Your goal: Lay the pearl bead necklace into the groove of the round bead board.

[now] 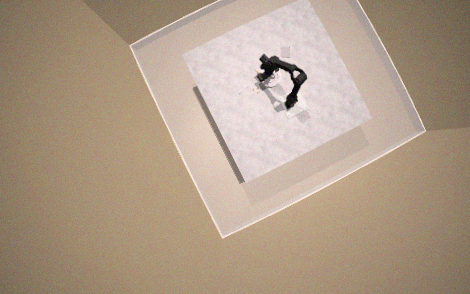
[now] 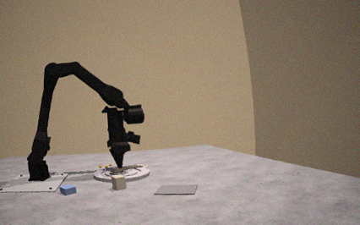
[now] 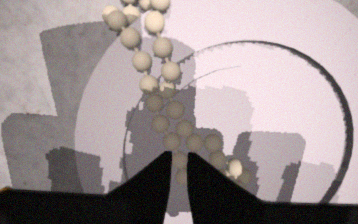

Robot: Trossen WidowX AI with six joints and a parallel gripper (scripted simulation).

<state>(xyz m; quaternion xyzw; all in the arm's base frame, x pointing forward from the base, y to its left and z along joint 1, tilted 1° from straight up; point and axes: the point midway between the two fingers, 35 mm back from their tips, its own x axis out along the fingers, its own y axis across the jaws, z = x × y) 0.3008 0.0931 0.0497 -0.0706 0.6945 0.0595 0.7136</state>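
The pearl bead necklace lies as a doubled strand across the round bead board, running from beyond the board's far edge in to my fingers. The board is a pale disc with a dark ring groove. My gripper points straight down onto the board and is shut on the necklace's near beads. In the overhead view the gripper is small and dark over the board. The beads between the fingertips are partly hidden.
A cream cube stands just in front of the board, a blue block to its left, a flat grey tile to the right. Small orange bits lie behind the board. The arm's base plate is at the left.
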